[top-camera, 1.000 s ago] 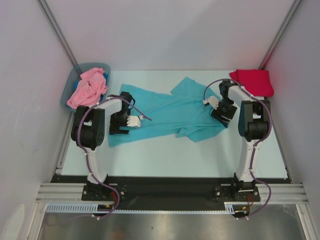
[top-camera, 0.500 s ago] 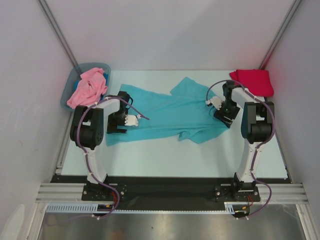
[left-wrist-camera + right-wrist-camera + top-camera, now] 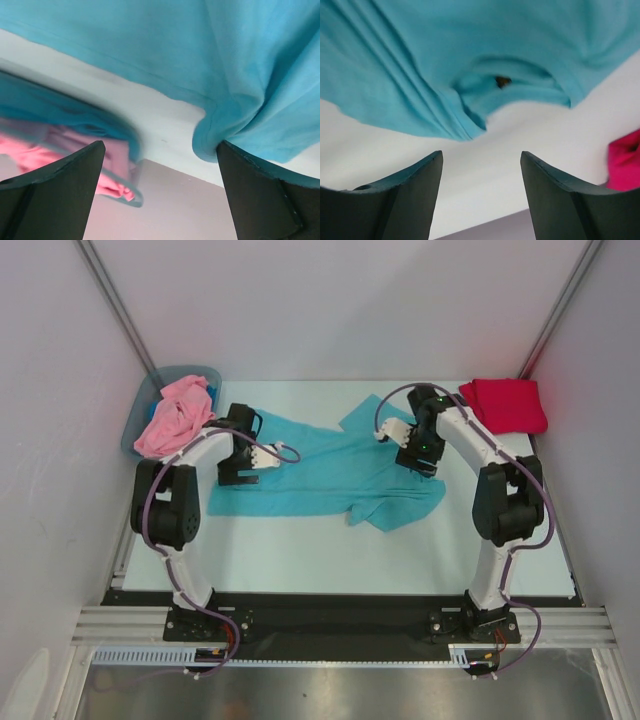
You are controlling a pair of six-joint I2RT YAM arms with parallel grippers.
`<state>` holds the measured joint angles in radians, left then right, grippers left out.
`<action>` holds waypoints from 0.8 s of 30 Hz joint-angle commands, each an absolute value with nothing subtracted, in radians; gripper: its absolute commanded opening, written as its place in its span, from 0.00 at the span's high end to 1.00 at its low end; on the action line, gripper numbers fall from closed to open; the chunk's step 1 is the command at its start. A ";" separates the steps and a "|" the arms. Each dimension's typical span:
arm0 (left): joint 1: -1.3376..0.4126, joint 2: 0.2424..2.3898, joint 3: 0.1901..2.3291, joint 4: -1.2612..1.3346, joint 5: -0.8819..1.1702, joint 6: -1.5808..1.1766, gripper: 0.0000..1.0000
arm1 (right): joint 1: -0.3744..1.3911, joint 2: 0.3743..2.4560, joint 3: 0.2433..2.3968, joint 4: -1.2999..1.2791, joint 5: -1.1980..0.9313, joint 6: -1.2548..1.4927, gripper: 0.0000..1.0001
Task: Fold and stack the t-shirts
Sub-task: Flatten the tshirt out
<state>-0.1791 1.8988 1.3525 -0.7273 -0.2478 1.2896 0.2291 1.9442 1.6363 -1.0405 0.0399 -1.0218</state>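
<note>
I saw the left gripper (image 3: 240, 462) poised over the left edge of the teal t-shirt (image 3: 320, 475), and the right gripper (image 3: 416, 452) over its right side. Both gaped wide and empty above soft, creased cloth.

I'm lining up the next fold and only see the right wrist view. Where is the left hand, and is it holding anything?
Observer: The left hand hovers open over the teal shirt's left end, holding nothing.
Operator: Where's the pink shirt?
Observer: It is heaped in the bin, far left corner.
Operator: And that red at my edge?
Observer: The red shirt, in the table's far right corner, apart from the teal one.
</note>
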 commanded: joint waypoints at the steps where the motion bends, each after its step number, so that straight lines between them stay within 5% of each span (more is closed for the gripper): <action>1: -0.248 1.806 1.376 -0.730 -0.184 1.247 0.00 | 0.299 1.899 1.664 -1.117 -0.032 -0.999 0.30; 7: -0.279 1.841 1.427 -0.706 -0.152 1.163 0.00 | 0.308 1.993 1.672 -0.990 -0.025 -0.907 0.37; 10: -0.276 1.850 1.431 -0.628 -0.163 1.137 0.00 | 0.298 2.051 1.704 -0.910 -0.017 -0.846 0.72; 11: -0.275 1.851 1.431 -0.605 -0.167 1.125 0.00 | 0.295 2.065 1.732 -0.860 0.000 -0.829 0.96; 12: -0.275 1.862 1.433 -0.574 -0.172 1.120 0.00 | 0.291 2.098 1.750 -0.836 0.000 -0.803 1.00; 24: -0.275 1.991 1.511 -0.367 -0.256 1.031 0.00 | 0.233 2.278 1.982 -0.681 0.046 -0.609 1.00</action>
